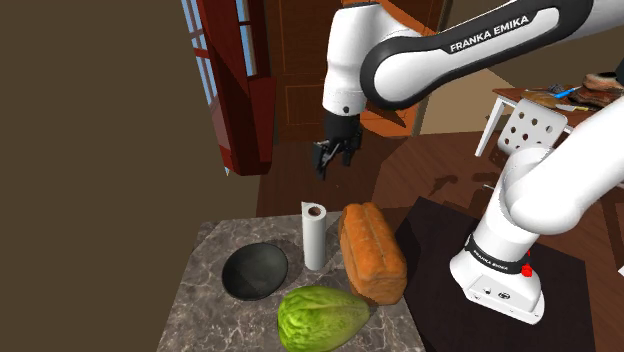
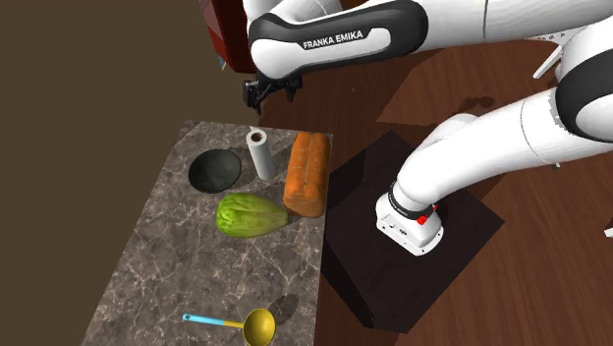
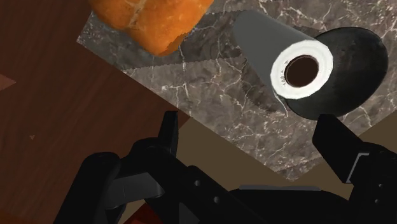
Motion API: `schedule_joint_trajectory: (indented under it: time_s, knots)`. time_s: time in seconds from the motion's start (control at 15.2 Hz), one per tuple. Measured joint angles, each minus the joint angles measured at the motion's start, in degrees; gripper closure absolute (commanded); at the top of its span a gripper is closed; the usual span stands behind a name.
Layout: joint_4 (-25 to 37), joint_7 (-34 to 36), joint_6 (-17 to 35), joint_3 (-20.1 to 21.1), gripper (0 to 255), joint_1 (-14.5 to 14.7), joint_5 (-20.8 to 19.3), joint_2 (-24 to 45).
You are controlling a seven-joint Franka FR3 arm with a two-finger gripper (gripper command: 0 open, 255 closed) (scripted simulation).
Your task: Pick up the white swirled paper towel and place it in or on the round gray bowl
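Note:
A white paper towel roll [image 1: 314,236] stands upright on the marble table, between a dark round bowl [image 1: 255,270] and a bread loaf. In the second exterior view the roll [image 2: 260,153] stands just right of the bowl [image 2: 215,171]. My black gripper [image 1: 334,156] hangs open in the air above and behind the roll, off the table's far edge, holding nothing. The wrist view looks down on the roll's end [image 3: 300,70] with the bowl [image 3: 356,54] behind it, ahead of the open gripper [image 3: 251,137].
An orange-brown bread loaf [image 1: 371,252] lies right of the roll, and a green lettuce [image 1: 321,318] sits near the front. A yellow ladle with a blue handle [image 2: 243,325] lies at the table's near end [image 2: 196,265]. Red-framed furniture [image 1: 240,90] stands behind.

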Motion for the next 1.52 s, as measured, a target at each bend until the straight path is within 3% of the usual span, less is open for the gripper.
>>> schedule_joint_trajectory:
  time_s: [0.53,0.99,1.39,1.45,1.52]
  knots:
    - [2.4,7.9,11.3,6.6,0,0.0,-2.8,13.2]
    - [1.0,9.7,17.0,7.7,0,-0.4,-4.6,17.7]
    - [0.8,9.9,17.7,7.8,0,-0.5,-4.9,18.2]
    - [0.8,9.9,17.7,7.8,255,-0.5,-4.9,18.2]
    - [0.8,9.9,17.7,7.8,255,-0.5,-4.9,18.2]
